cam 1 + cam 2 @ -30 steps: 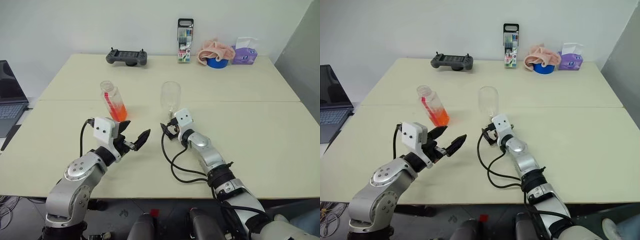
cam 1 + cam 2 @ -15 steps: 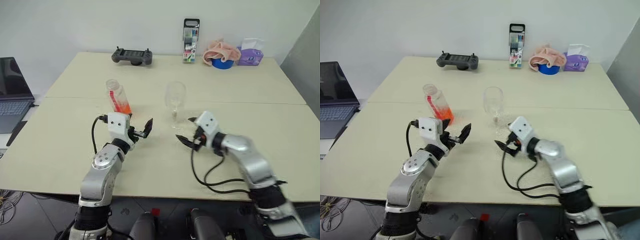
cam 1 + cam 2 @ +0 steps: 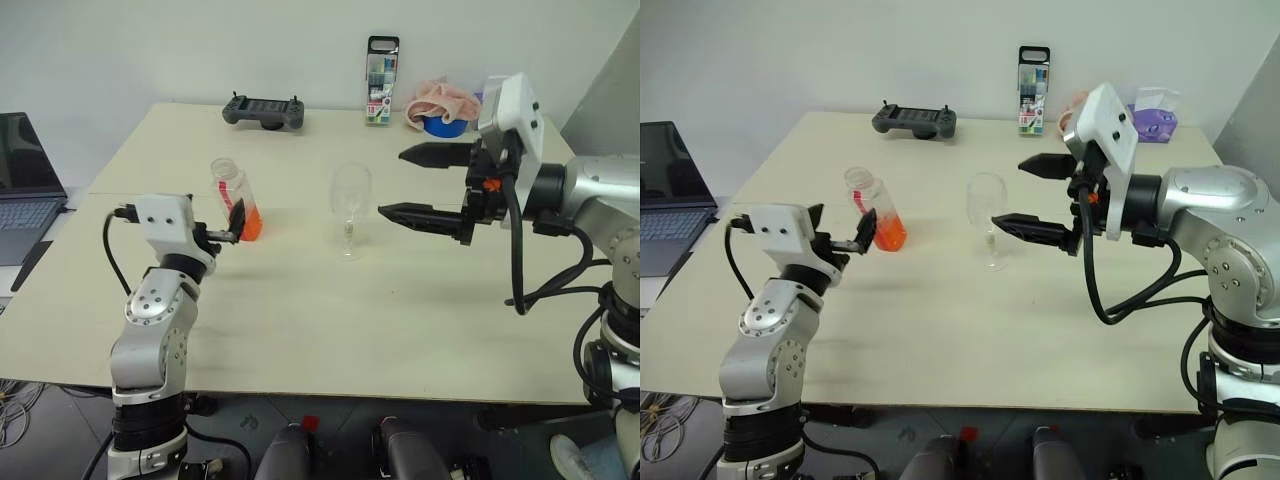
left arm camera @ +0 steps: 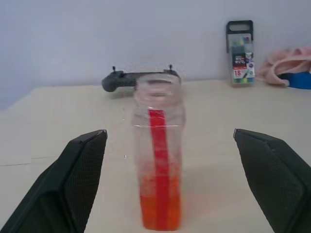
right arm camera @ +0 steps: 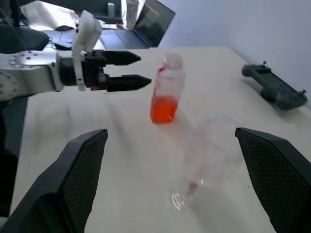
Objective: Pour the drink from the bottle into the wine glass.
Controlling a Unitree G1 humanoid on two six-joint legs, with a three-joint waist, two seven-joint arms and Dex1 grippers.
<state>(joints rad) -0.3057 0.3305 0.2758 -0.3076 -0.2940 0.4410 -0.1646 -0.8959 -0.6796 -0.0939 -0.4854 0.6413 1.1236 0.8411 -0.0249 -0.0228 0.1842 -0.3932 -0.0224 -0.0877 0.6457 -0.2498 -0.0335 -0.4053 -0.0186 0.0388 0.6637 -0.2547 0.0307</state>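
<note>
Since the earlier frame, my right gripper point(image 3: 1032, 195) has risen from the counter point(image 3: 970, 310) beside the wine glass point(image 3: 987, 217) and now hangs in the air, jaws wide apart. My left gripper point(image 3: 234, 221), jaws equally spread and empty, points level at the uncapped bottle point(image 4: 159, 174). Bottle and glass stand upright, apart, mid-counter; the orange-red drink point(image 4: 160, 211) fills the bottle's base.
</note>
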